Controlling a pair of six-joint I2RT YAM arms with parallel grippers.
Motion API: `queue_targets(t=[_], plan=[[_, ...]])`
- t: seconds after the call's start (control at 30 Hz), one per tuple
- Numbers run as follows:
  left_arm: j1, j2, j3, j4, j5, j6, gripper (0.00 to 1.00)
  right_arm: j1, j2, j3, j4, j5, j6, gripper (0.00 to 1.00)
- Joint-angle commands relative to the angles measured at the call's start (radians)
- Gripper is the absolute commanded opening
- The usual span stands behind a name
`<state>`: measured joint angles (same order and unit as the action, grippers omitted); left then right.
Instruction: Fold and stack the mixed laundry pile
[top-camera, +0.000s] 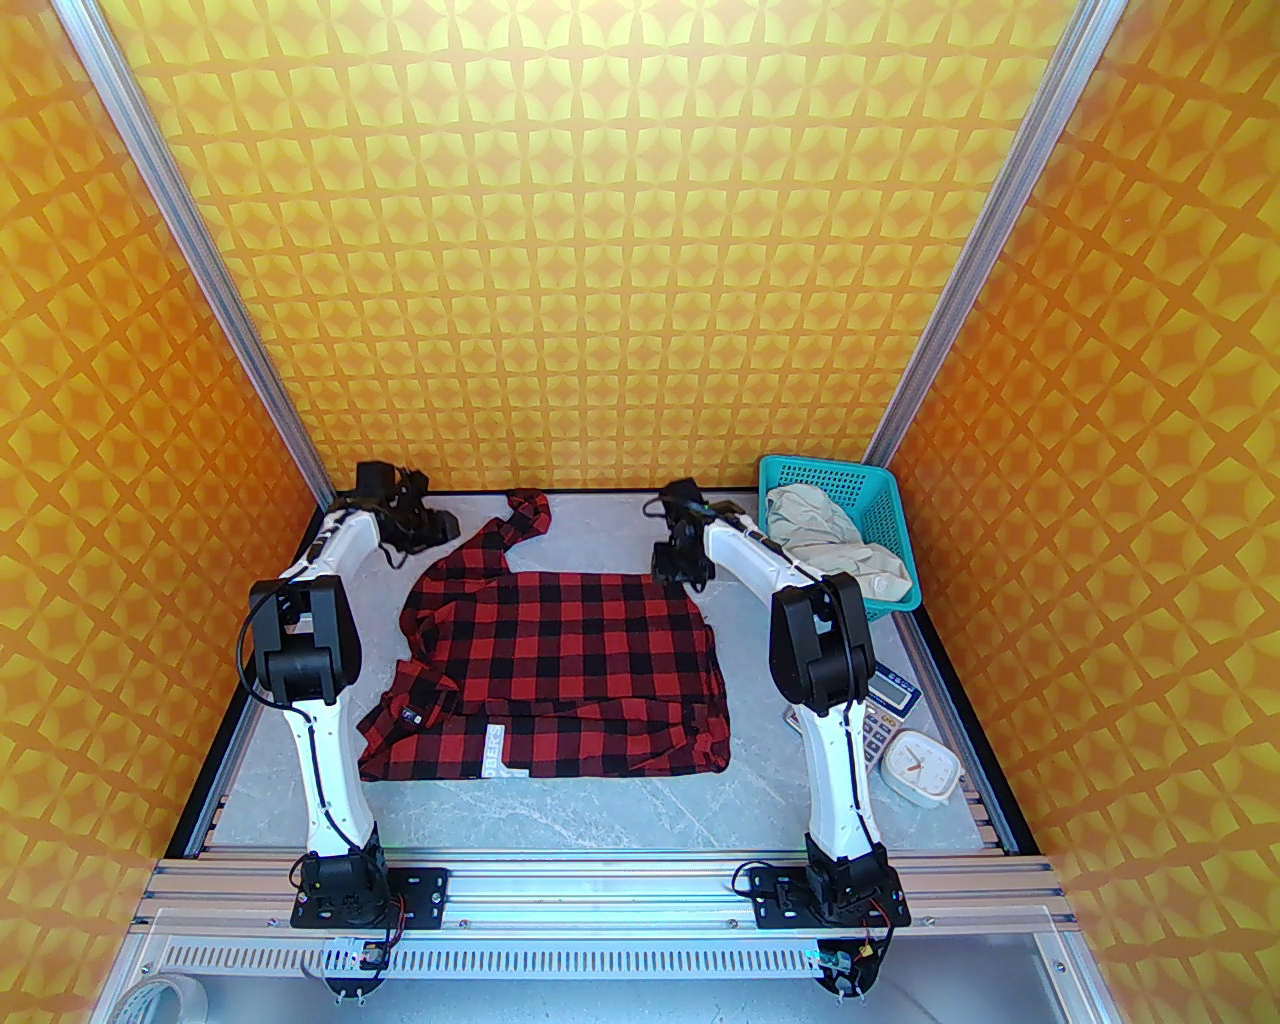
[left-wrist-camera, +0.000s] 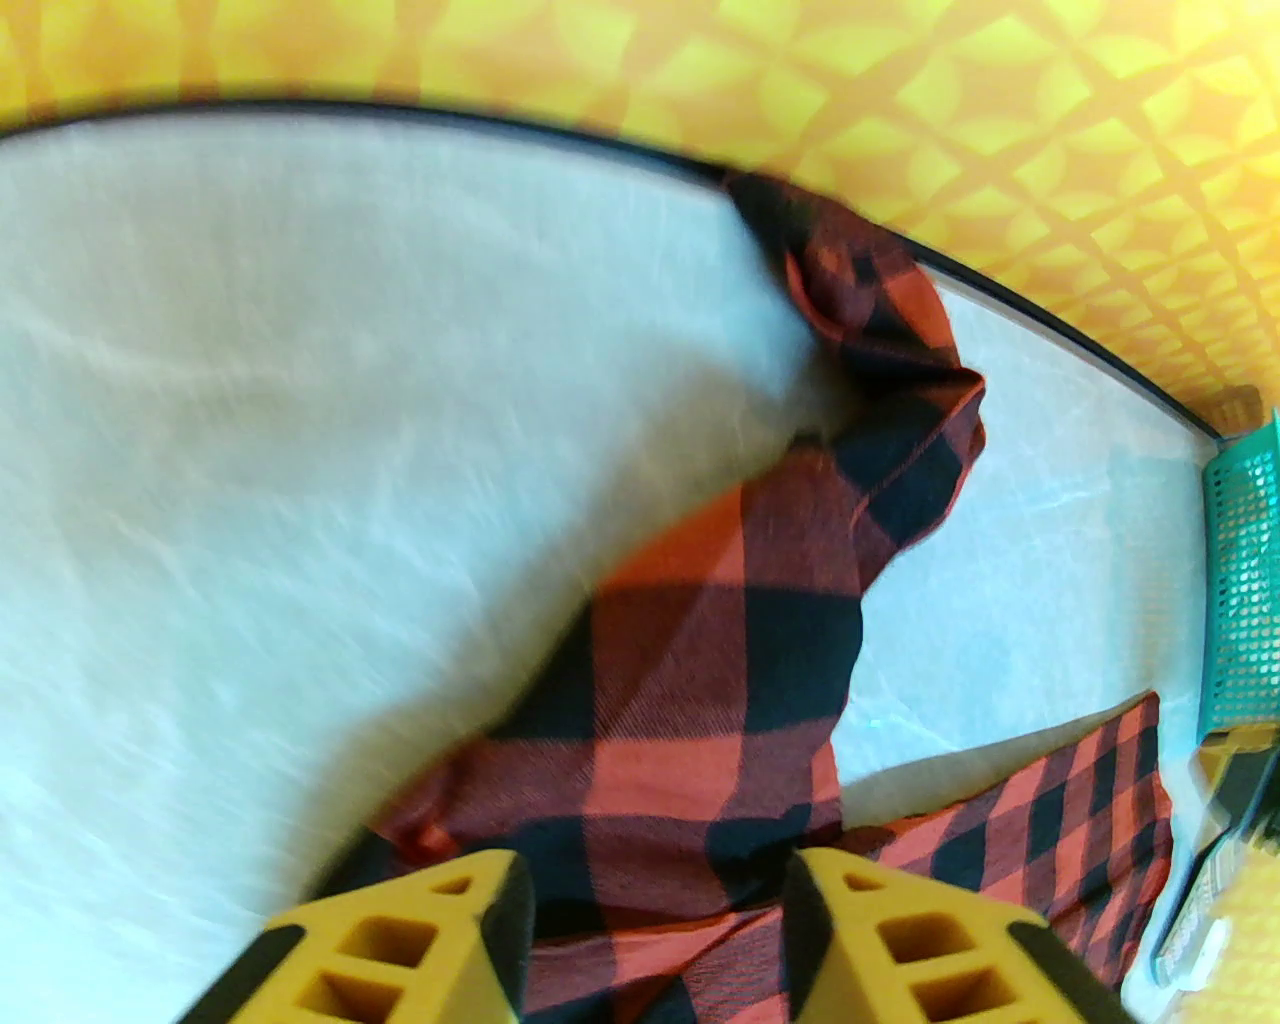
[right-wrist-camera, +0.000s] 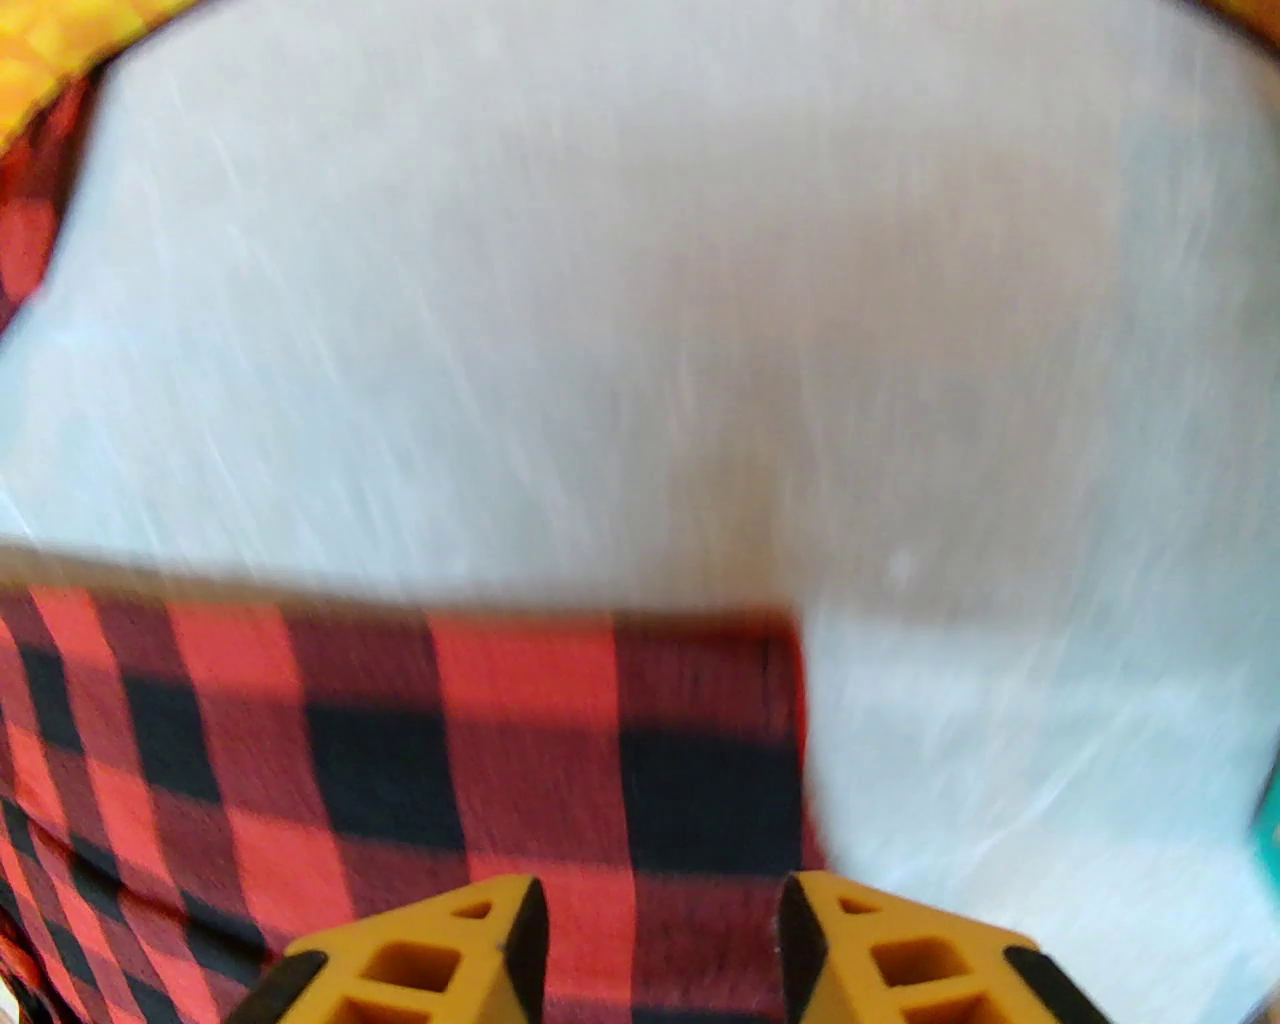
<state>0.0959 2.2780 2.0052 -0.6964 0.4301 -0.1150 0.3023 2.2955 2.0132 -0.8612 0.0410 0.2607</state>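
Your left claw (left-wrist-camera: 655, 905) gapes, released, above the shirt (top-camera: 585, 650) at its far left end; your right claw (right-wrist-camera: 660, 935), released too, hangs above its far right corner; bare counter (top-camera: 620, 805) lies beyond both.

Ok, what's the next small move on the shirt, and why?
Probably lower the left gripper and close it on the sleeve, then fold it over the shirt. The sleeve sticks out past the far edge, and the open jaws hang right above it. The right gripper, open, sits over the far right corner.
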Motion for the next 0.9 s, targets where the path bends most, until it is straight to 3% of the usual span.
queue_targets(t=[0.0, 0.27, 0.4, 0.53, 0.67, 0.87], plan=[[0.005, 0.088, 0.055, -0.162, -0.088, 0.135, 0.57, -0.010, 0.105, 0.080, -0.079, 0.049, -0.055, 0.44], [0.005, 0.238, 0.252, -0.244, -0.136, 0.212, 0.67, -0.022, 0.194, 0.175, -0.111, 0.024, -0.037, 0.48], [-0.006, 0.339, 0.411, -0.361, -0.136, 0.260, 0.67, -0.022, 0.212, 0.182, -0.113, -0.002, -0.025, 0.48], [-0.017, 0.350, 0.417, -0.383, -0.113, 0.287, 0.66, -0.022, 0.228, 0.190, -0.113, -0.004, -0.021, 0.48], [-0.029, 0.354, 0.416, -0.384, -0.091, 0.293, 0.56, -0.022, 0.261, 0.228, -0.125, -0.037, -0.009, 0.46], [-0.038, 0.350, 0.421, -0.375, -0.052, 0.286, 0.32, -0.023, 0.274, 0.228, -0.120, -0.061, -0.004, 0.34]])
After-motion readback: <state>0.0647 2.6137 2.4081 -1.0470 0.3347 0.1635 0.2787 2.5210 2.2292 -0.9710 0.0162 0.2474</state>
